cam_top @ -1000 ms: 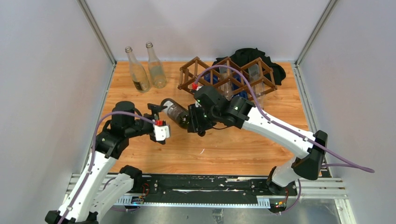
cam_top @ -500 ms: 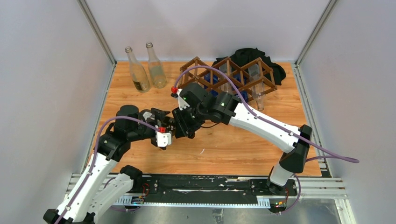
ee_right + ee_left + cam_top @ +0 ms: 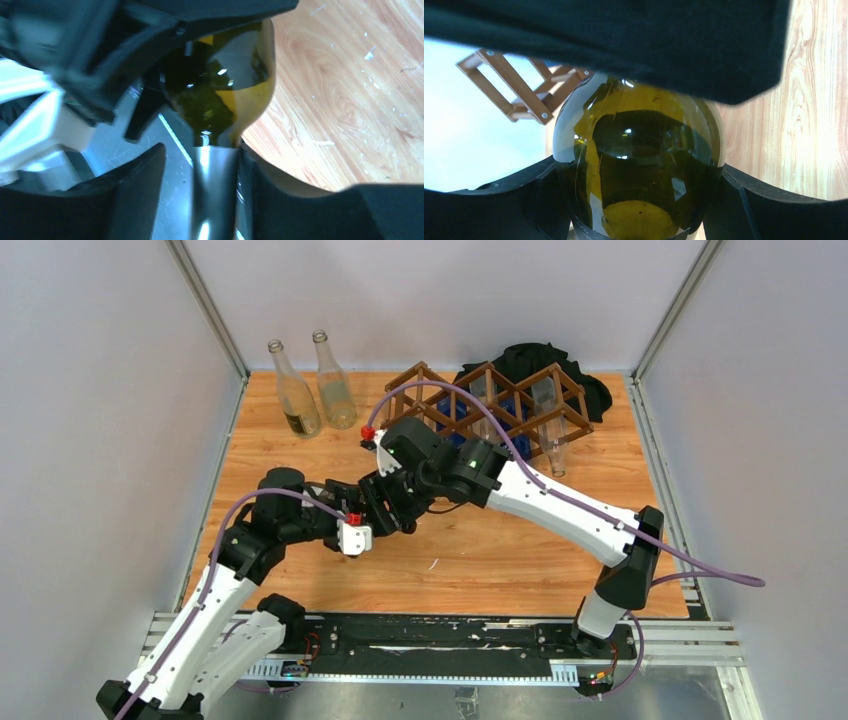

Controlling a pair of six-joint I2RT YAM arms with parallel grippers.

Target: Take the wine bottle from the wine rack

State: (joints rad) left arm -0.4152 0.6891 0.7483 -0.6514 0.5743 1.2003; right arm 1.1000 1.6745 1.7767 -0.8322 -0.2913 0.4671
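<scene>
Wine bottle (image 3: 639, 165) clear of the wine rack (image 3: 516, 87), held roughly level between both arms over the table (image 3: 480, 560), to the front and left of the rack; judged a handover.

Left gripper (image 3: 636, 190) was clamped across the dark green body, a finger pressed to the glass on each side. This was probably to carry the heavy end, where a neck grip alone would let it swing. Right gripper (image 3: 205, 190) stood over half open round the neck, with one finger on the glass and a clear gap at the other, so a firm hold there could not be confirmed. The neck pointed toward the right wrist and the base toward the left, which suited passing it sideways. Two clear bottles (image 3: 315, 390) stood upright at the far left, a likely set-down spot. Risk noted: slick glass could slip if the neck were freed too soon.
</scene>
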